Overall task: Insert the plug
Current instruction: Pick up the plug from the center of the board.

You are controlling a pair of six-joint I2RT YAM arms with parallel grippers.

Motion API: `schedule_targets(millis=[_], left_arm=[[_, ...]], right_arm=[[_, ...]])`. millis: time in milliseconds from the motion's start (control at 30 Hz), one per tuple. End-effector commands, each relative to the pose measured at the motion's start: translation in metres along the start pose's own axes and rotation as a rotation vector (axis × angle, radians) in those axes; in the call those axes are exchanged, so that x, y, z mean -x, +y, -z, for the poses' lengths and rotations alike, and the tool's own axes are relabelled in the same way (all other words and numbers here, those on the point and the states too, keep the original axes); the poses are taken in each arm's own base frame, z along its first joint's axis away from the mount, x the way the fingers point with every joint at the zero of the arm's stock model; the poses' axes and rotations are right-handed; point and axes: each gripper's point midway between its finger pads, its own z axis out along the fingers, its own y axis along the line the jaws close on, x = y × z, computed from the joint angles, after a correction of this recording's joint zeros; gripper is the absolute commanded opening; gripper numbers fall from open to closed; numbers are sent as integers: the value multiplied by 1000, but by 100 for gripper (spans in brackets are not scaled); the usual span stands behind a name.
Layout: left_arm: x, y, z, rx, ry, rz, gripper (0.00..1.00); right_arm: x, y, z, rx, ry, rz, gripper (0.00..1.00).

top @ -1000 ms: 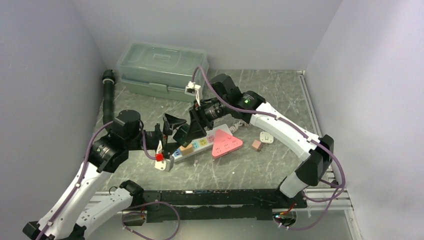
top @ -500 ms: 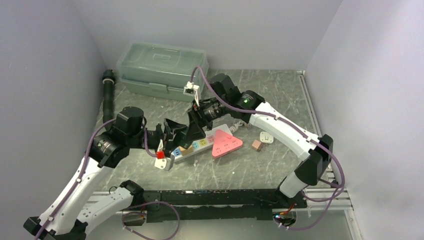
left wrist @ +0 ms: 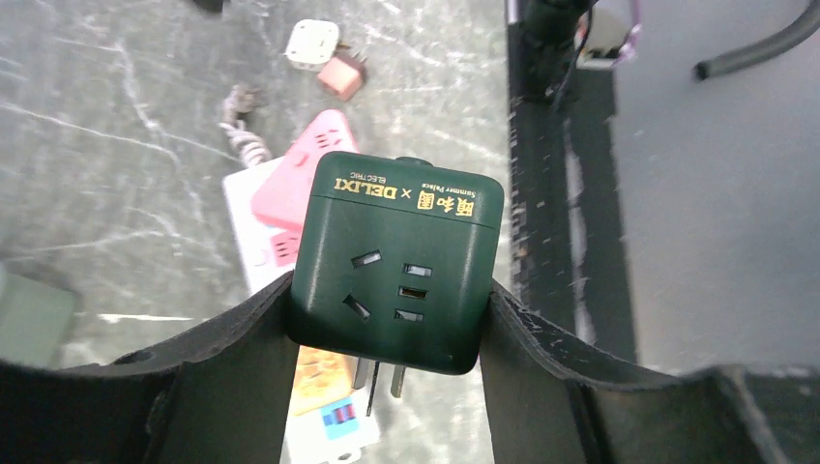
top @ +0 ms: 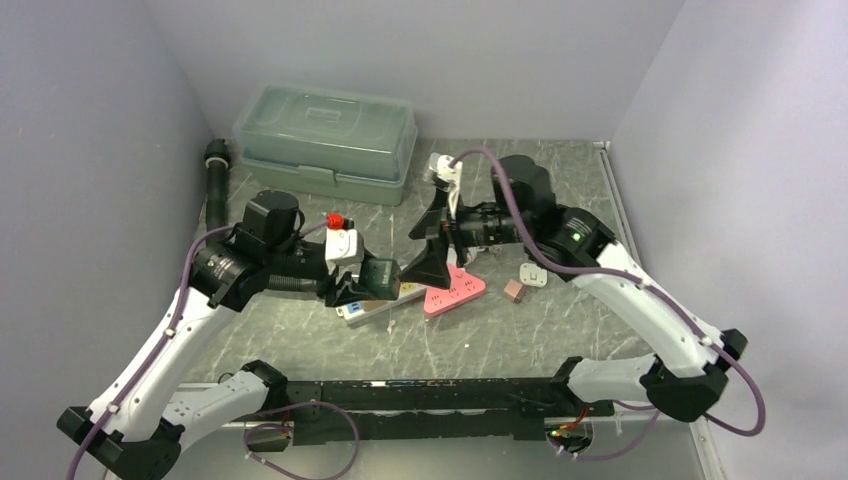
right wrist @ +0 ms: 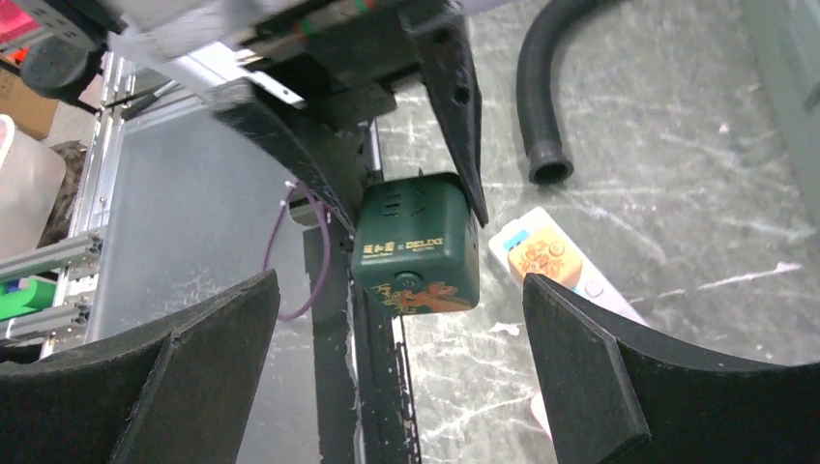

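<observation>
Green plug [left wrist: 396, 261] is clamped side-on in the left gripper [left wrist: 389, 304] and carried high above the white power strip [top: 362, 309].

Its prongs [left wrist: 382, 372] are seen pointing down toward the strip's coloured sockets, though which socket is meant cannot be told. The prongs should be squared over a free socket, the body levelled, and the plug pressed straight down without twisting. The strip lies loose, so a slide is to be expected. Beyond it, the right gripper [top: 436, 240] is spread wide with nothing held and could be used to steady the strip. The pink triangular strip [top: 452, 287] is best avoided.
</observation>
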Motion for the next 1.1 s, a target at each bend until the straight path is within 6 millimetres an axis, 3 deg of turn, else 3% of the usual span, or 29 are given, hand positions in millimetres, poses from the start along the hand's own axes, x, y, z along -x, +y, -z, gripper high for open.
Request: schedule_targets(millis=[0, 267, 500, 600, 767, 833, 867, 900, 967, 1000, 1067], left_arm=[[39, -16, 2, -53, -163, 214, 0], [63, -14, 0, -117, -221, 274, 0], [64, -9, 1, -101, -230, 283, 0], [65, -8, 1, -108, -236, 282, 0], [66, -6, -1, -108, -240, 289, 0], [64, -2, -2, -93, -233, 292, 0], [62, 0, -3, -83, -225, 295, 3], [60, 3, -3, -67, -214, 302, 15], [52, 14, -4, 0, -184, 309, 74], [47, 19, -4, 35, -165, 296, 89], [31, 36, -1, 143, -115, 289, 94]], right_arm=[[10, 4, 1, 25, -56, 79, 100], [1, 4, -6, 47, -41, 51, 100], [2, 16, -5, 106, -64, 31, 94], [-1, 15, -7, 106, -61, 3, 81], [3, 13, -10, 95, -80, -32, 40], [2, 12, -13, 96, -74, -50, 29], [1, 9, -14, 85, -69, -60, 23], [0, 5, -15, 67, -62, -72, 18], [-4, -11, -16, -26, -47, -98, 12], [-8, -22, -16, -90, -34, -116, 7], [-22, -50, -13, -244, 27, -167, 1]])
